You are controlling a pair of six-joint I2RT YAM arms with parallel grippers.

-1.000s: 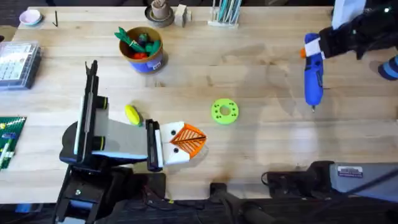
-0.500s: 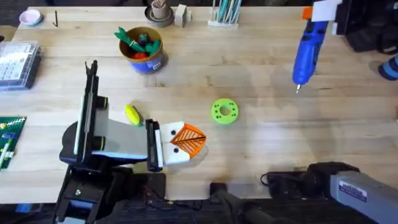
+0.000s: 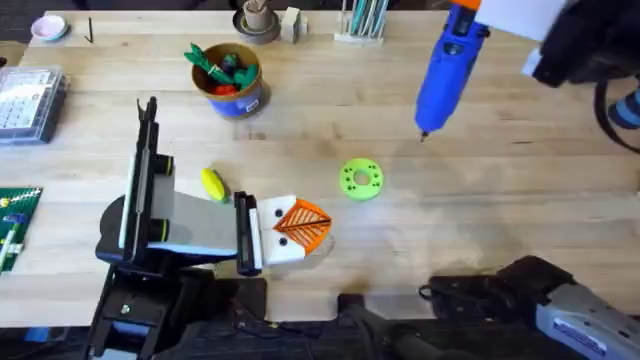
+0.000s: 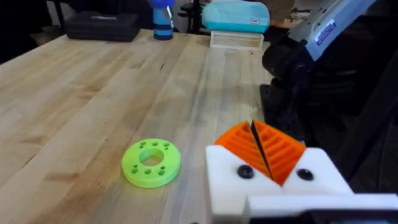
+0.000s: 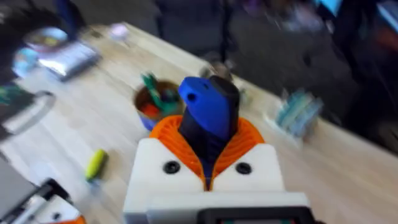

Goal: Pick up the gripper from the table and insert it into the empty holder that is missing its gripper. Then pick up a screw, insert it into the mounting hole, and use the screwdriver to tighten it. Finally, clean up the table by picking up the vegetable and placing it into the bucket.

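My right gripper [image 3: 492, 14] is shut on the blue screwdriver [image 3: 445, 70], held high over the far right of the table [image 3: 330, 120] with its metal tip angled down. In the right wrist view the screwdriver [image 5: 208, 112] sits between my orange pads [image 5: 171, 140]. My left gripper [image 3: 300, 228] rests near the front edge, its orange ribbed tips pressed together [image 4: 256, 146] with nothing between them. The yellow vegetable [image 3: 213, 184] lies just left of it. The bucket [image 3: 232, 80], holding green and red toys, stands at the back left. The loose gripper, the empty holder and the screw are out of view.
A lime-green disc [image 3: 361, 179] lies right of my left gripper and below the screwdriver tip. A clear parts box [image 3: 25, 100] and a green board [image 3: 15, 225] sit at the left edge. A cup [image 3: 257, 20] and a rack [image 3: 362, 22] line the back.
My right arm has carried the screwdriver left and toward the far side, its tip now nearer the green disc. The left arm has stayed still.
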